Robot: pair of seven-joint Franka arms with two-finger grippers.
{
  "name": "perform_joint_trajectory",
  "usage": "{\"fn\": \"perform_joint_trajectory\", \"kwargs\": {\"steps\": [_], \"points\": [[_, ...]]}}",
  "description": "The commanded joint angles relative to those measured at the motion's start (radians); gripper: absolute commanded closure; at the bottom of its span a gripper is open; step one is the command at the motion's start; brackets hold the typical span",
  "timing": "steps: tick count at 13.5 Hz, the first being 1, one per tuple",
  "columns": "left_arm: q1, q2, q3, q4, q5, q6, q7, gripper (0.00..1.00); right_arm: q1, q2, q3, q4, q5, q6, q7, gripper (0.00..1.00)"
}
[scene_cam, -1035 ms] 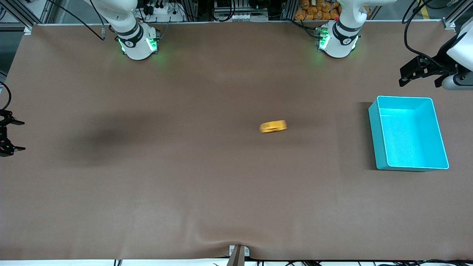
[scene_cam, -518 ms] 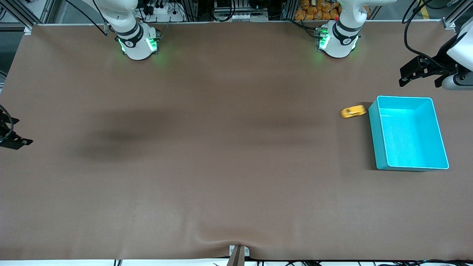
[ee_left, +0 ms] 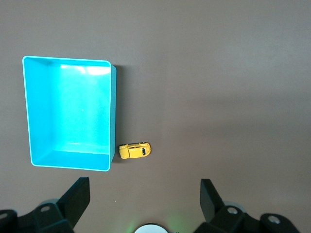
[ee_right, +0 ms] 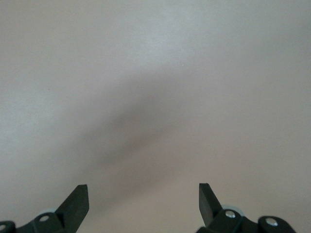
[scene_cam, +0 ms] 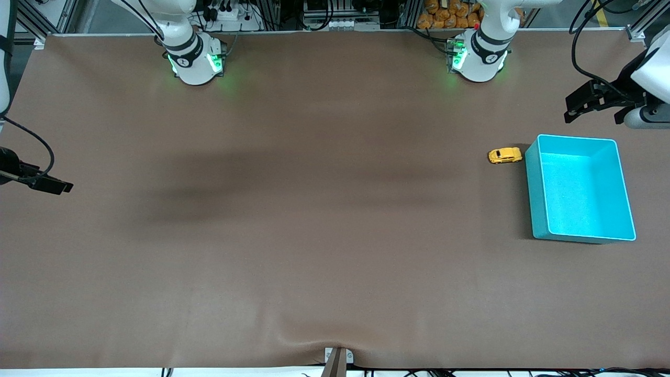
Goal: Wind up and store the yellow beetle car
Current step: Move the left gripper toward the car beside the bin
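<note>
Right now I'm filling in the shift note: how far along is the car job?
The winding looks done: the car stands free on the table, against the bin wall. Nothing is in hand. The left gripper hangs open near the bin, and the right gripper is open at its table end. Left: putting the car in the bin.

Both arms were cut off by the front view's edges. Of the right gripper (scene_cam: 49, 185), over the table's edge well apart from the cyan bin (scene_cam: 539, 193), the dark fingers and part of the body showed, the rest lost at the frame's side. The left gripper (scene_cam: 594, 102), above the table near the bin, had its wrist cropped away. In each wrist view only the fingertips (ee_left: 77, 194) rose from the picture's edge. The yellow beetle car (scene_cam: 505, 155), just beside the bin, was too small to show its wheels or winding part.
</note>
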Motion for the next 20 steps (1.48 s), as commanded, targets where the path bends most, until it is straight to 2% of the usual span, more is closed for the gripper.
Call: {"fn": "perform_joint_trajectory", "kwargs": {"steps": [1,3,7,9,10,12,15,18,20], "points": [[0.006,0.017,0.004,-0.004,-0.016,-0.028,-0.019,0.0,-0.003,-0.013,0.005,0.028,0.046,-0.031,-0.048,0.0],[0.006,0.028,-0.001,-0.014,-0.016,-0.069,-0.111,0.0,0.001,-0.029,0.002,0.025,0.204,-0.125,-0.189,0.0],[0.009,0.022,-0.004,-0.137,-0.019,-0.045,-0.285,0.0,0.043,-0.062,0.007,0.017,0.158,-0.081,-0.217,0.0],[0.02,-0.015,-0.002,-0.238,-0.021,0.013,-0.358,0.0,0.09,-0.122,0.007,-0.018,0.121,-0.045,-0.225,0.0],[0.053,-0.045,-0.004,-0.305,-0.021,0.053,-0.362,0.0,0.125,-0.179,0.007,-0.067,0.071,-0.01,-0.225,0.0],[0.116,-0.137,-0.005,-0.475,-0.031,0.163,-0.365,0.0,0.149,-0.272,0.005,-0.168,0.049,0.052,-0.225,0.0],[0.201,-0.23,-0.005,-0.68,-0.064,0.274,-0.413,0.0,0.149,-0.317,0.004,-0.192,0.049,0.048,-0.245,0.0],[0.207,-0.234,-0.008,-0.766,-0.064,0.334,-0.614,0.0,0.153,-0.352,-0.018,-0.227,0.04,0.063,-0.323,0.0],[0.207,-0.225,-0.046,-0.823,-0.064,0.404,-0.751,0.0,0.181,-0.343,-0.022,-0.195,-0.053,0.057,-0.323,0.0]]}}
